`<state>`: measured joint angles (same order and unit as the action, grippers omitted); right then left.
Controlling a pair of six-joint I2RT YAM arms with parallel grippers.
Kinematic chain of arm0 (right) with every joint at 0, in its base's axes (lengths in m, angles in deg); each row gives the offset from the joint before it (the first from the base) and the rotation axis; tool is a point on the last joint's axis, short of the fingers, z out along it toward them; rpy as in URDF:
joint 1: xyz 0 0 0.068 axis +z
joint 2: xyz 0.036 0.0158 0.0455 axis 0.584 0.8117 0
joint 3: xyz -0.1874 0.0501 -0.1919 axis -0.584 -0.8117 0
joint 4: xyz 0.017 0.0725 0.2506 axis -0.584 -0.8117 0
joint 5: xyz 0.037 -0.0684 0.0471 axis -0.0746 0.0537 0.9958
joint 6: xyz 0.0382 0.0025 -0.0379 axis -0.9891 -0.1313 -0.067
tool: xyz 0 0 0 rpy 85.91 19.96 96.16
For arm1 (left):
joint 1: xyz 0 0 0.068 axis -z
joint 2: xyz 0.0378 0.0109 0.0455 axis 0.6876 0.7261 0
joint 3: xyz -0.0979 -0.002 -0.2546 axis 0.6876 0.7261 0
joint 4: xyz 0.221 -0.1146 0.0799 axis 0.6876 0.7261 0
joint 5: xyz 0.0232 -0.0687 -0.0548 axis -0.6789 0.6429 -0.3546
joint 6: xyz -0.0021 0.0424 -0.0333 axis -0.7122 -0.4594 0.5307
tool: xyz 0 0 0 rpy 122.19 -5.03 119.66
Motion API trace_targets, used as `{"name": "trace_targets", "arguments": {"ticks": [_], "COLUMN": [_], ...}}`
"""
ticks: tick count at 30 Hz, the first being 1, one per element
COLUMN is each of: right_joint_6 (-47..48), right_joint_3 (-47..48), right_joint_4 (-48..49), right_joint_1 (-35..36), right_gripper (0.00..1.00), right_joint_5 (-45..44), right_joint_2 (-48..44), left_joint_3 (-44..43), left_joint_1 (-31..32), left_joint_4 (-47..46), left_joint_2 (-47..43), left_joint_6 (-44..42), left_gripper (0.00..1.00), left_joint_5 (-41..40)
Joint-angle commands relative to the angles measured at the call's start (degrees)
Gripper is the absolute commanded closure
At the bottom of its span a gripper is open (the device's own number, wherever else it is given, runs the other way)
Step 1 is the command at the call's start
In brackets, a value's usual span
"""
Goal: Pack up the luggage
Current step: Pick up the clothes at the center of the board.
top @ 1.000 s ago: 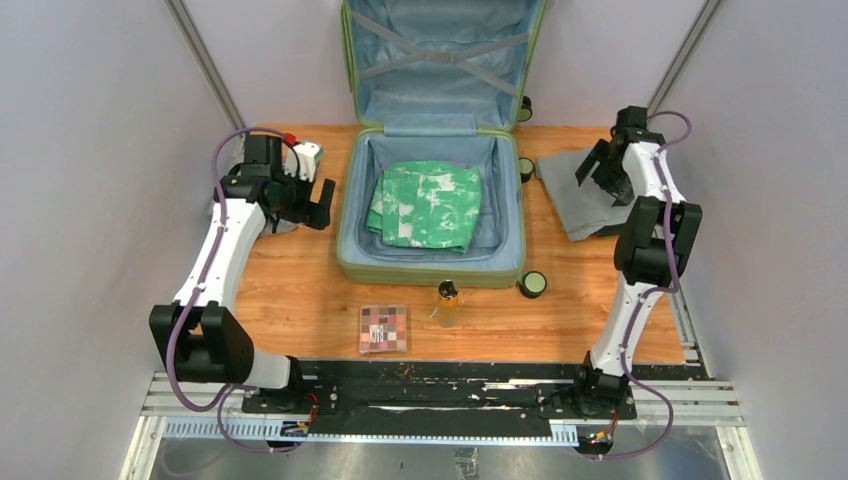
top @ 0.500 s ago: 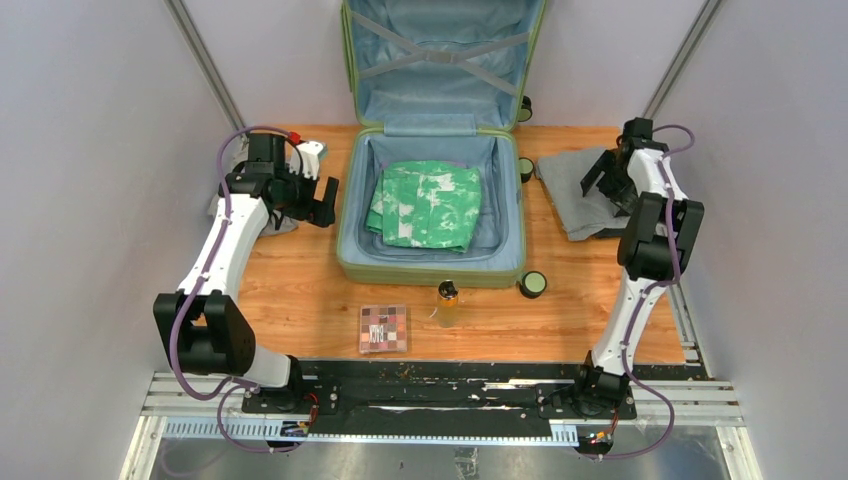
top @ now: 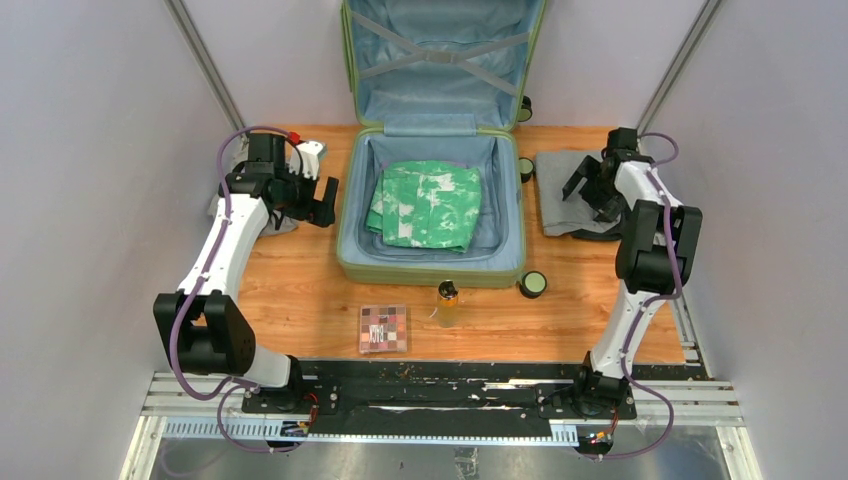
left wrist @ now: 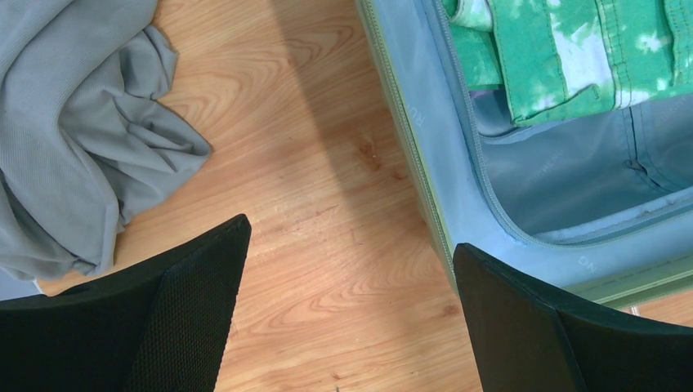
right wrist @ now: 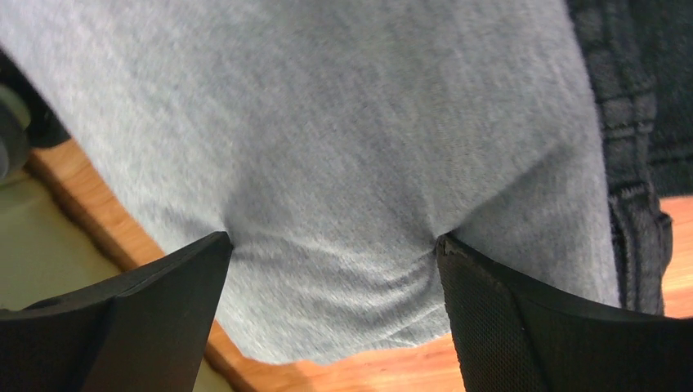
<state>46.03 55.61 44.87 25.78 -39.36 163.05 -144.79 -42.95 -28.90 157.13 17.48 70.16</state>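
The luggage (top: 428, 268) lies open on the table (top: 300, 290) with one green patterned garment (top: 428, 205) packed, as the right gripper (right wrist: 333, 238), jaws spread, presses a still-unpacked grey garment (right wrist: 343, 122) to its right and the left gripper (left wrist: 351, 235) hangs open to its left.

Legible text: only a few small letters on the luggage's blue lining.

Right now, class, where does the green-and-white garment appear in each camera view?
Top external: green-and-white garment, centre, inside the open luggage.
Left wrist: garment at top right, in the luggage.
Right wrist: not in it.
Shared landmark: the wooden table.
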Motion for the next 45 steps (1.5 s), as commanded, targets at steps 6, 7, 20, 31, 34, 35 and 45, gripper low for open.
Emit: {"name": "trace_targets", "arguments": {"ticks": [6, 7, 20, 31, 34, 35, 45], "right_joint_6": [-2.88, -2.82, 0.47, 3.85, 4.08, 4.04, 2.6], "right_joint_3": [-1.93, -1.05, 7.01, 7.7, 6.23, 5.84, 3.89], "right_joint_4": [-3.39, -3.96, -7.13, -7.03, -5.87, -5.53, -4.14], "right_joint_1": [-1.17, -2.12, -8.77, -9.03, -9.03, -9.11, -8.16], "right_gripper": [0.01, 0.01, 0.08, 0.22, 0.28, 0.3, 0.42], "right_joint_5": [5.71, 5.3, 2.36, 1.43, 2.84, 3.39, 7.04], "right_joint_2": [-8.61, -9.27, -2.65, 2.52, 1.6, 1.21, -2.9], "left_joint_3": [-0.62, -0.65, 0.05, 1.01, 1.01, 1.02, 1.58], "left_joint_1": [-0.32, -0.32, -0.32, -0.32, -0.32, -0.32, -0.32], "left_joint_4": [-0.5, -0.54, -0.41, -0.39, -0.46, -0.42, -0.45], "left_joint_2": [-1.87, -2.11, -2.82, -4.02, -4.22, -4.21, -5.04], "left_joint_6": [0.32, 0.35, 0.39, -0.54, -0.46, -0.41, -0.3], "left_gripper": [0.0, 0.0, 0.0, 0.0, 0.0, 0.0, 0.0], "left_joint_5": [-0.91, -0.8, -0.05, -2.05, -2.18, -2.22, -2.29]}}
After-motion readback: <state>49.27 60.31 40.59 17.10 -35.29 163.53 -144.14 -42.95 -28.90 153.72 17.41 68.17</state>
